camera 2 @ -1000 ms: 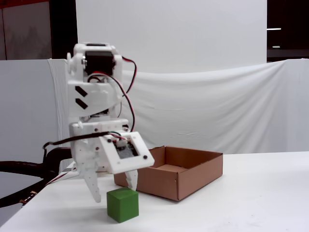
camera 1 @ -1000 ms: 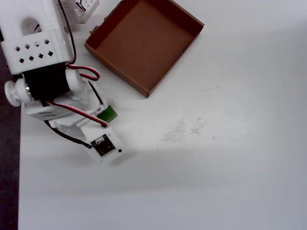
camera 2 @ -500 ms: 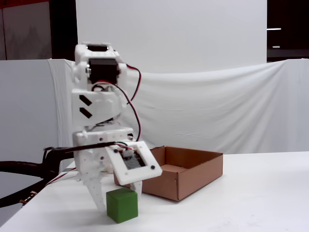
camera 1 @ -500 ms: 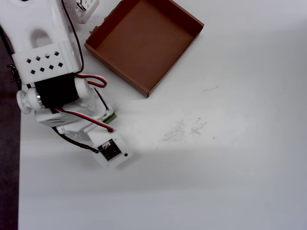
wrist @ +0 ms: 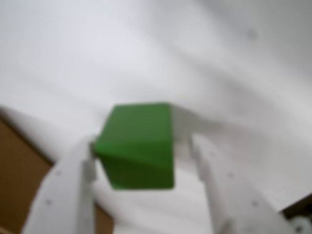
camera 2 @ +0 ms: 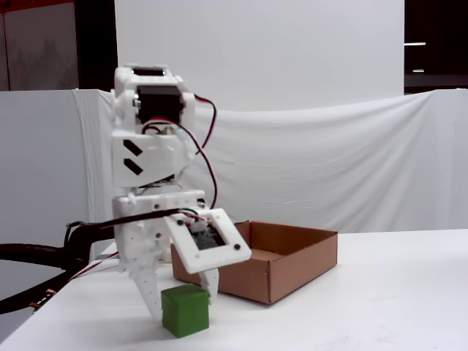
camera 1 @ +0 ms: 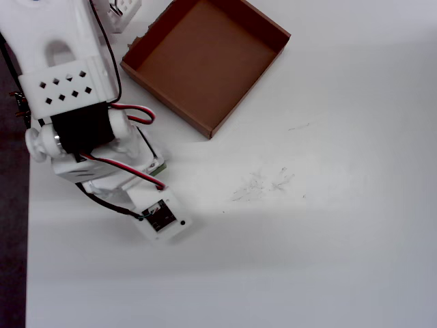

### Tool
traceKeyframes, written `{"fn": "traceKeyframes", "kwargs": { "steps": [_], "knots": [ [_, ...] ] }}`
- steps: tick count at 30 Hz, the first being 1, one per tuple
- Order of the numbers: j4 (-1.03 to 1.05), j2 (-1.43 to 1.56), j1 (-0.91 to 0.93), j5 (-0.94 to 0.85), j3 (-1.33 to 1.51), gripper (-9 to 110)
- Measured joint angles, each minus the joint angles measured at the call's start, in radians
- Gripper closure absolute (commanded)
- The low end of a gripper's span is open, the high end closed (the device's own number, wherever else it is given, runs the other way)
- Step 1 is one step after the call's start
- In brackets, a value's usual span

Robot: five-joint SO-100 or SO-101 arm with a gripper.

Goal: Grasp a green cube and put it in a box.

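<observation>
The green cube (camera 2: 185, 310) sits on the white table, in front of the box in the fixed view. My gripper (camera 2: 183, 301) points down and straddles it, one white finger on each side. In the wrist view the cube (wrist: 139, 148) fills the space between the fingers of the gripper (wrist: 142, 144). The left finger touches the cube's corner, and a small gap shows between the cube and the right finger. The brown cardboard box (camera 1: 205, 61) lies open at the top of the overhead view. It also shows in the fixed view (camera 2: 292, 272) and the wrist view (wrist: 19, 175). In the overhead view the arm (camera 1: 89, 137) hides the cube.
The table's left edge (camera 1: 27, 260) runs close to the arm's base, with dark floor beyond. Red and black cables (camera 1: 133, 113) loop off the arm. A white cloth backdrop (camera 2: 329, 161) hangs behind the table. Faint scuff marks (camera 1: 263, 183) lie at mid-table.
</observation>
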Motion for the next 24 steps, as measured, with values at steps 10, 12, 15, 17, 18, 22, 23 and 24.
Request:
{"fn": "traceKeyframes", "kwargs": {
  "steps": [10,12,15,17,18,22,23,24],
  "knots": [
    [0.0,0.0,-0.002,0.0,0.006,80],
    [0.0,0.0,-0.006,0.0,0.012,80],
    [0.0,0.0,-0.012,0.0,0.012,82],
    [0.0,0.0,-0.014,0.0,0.012,84],
    [0.0,0.0,-0.014,0.0,0.012,84],
    [0.0,0.0,-0.015,0.0,0.021,87],
    [0.0,0.0,-0.015,0.0,0.021,87],
    [0.0,0.0,-0.015,0.0,0.021,88]
  ]
}}
